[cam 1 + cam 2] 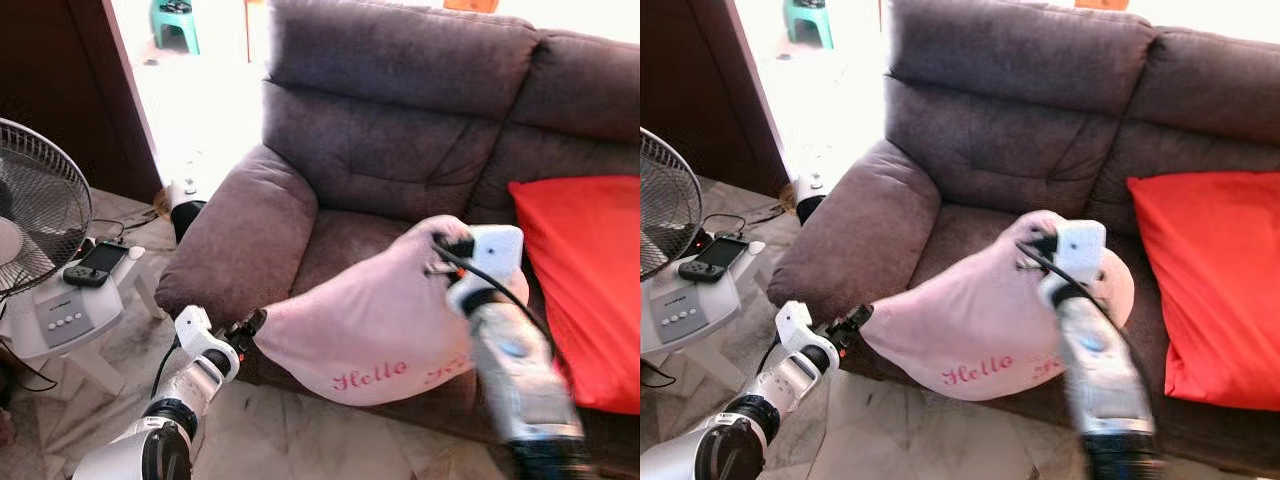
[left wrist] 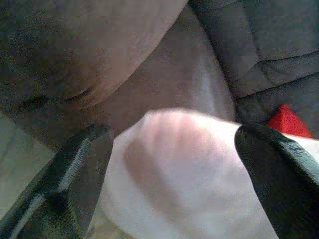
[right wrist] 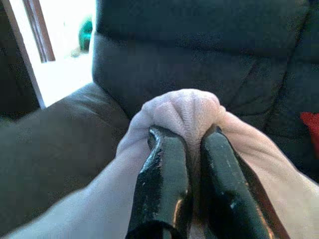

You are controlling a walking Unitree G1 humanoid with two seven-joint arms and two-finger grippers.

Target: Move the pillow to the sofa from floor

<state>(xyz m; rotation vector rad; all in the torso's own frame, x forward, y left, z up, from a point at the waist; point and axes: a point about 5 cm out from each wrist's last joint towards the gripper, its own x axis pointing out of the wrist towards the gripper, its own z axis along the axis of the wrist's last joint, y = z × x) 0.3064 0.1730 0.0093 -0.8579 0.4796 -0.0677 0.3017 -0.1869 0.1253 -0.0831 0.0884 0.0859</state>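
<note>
The pale pink fabric pillow with red "Hello" lettering (image 1: 370, 325) hangs in front of the seat of the dark grey-brown upholstered sofa (image 1: 400, 130), its upper corner level with the seat cushion and its lower edge sagging past the sofa's front, above the marbled tile floor (image 1: 300, 430). The right gripper (image 3: 188, 164) has its two black fingers pressed together on a bunched fold at the pillow's top corner, pinching the cloth between them. The left gripper (image 2: 169, 159) sits at the pillow's lower left corner, beside the sofa's armrest, with its fingers closed on a thick bunch of the pink fabric. A bright red cushion (image 1: 585, 280) lies on the sofa seat to the right. To the left stand a white pedestal fan (image 1: 35, 205) and a small white table (image 1: 70, 310) carrying a dark handheld device (image 1: 95, 263).
</note>
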